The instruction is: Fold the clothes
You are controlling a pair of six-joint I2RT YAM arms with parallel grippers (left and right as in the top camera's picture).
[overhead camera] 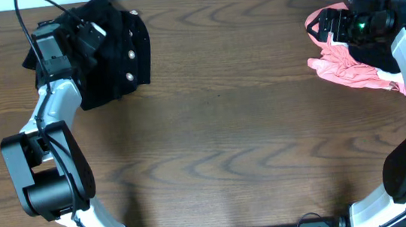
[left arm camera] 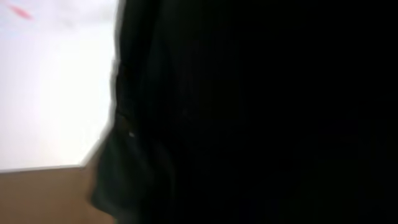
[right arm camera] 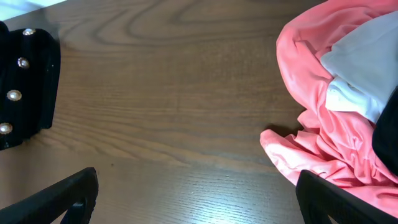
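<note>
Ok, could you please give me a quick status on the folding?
Right gripper jaws wide, empty, at pink pile edge. Left gripper over black garment, jaws hidden by fabric. No obstacle seen.

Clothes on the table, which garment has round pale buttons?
The black fabric garment on the left, buttons along its edge; the crumpled pink garment on the right shows none.

Black garment (overhead camera: 110, 59), pink garment (overhead camera: 349, 68), brown wood-grain table (overhead camera: 249, 124)
</note>
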